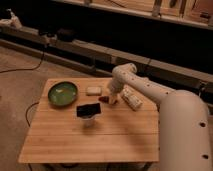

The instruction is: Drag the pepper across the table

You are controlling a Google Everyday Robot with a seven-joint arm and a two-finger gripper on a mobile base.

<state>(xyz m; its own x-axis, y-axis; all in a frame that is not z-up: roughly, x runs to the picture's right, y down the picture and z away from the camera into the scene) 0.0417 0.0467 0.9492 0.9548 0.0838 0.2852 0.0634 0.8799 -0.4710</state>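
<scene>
You are at the contact step. The gripper (113, 98) sits low over the tabletop (65, 142), right at the pepper (104, 99), which lies near the back-middle of the surface. The pepper shows as a small red sliver poking out beside the gripper, on the side toward the bowl. It lies between the pale block (93, 90) and the whitish bottle (131, 98), just in front of the block. You cannot tell from here whether the gripper is open or clamped on the pepper, because it hides most of the contact.

The drag itself looks not yet done, judging by how close the pepper lies to the back cluster. Your next move calls for firm contact first, then a low, steady slide along the planks, probably toward the front. Mind the green bowl (62, 94) and the dark item on the cup (88, 110), which stand close to a path toward that side or the front.
</scene>
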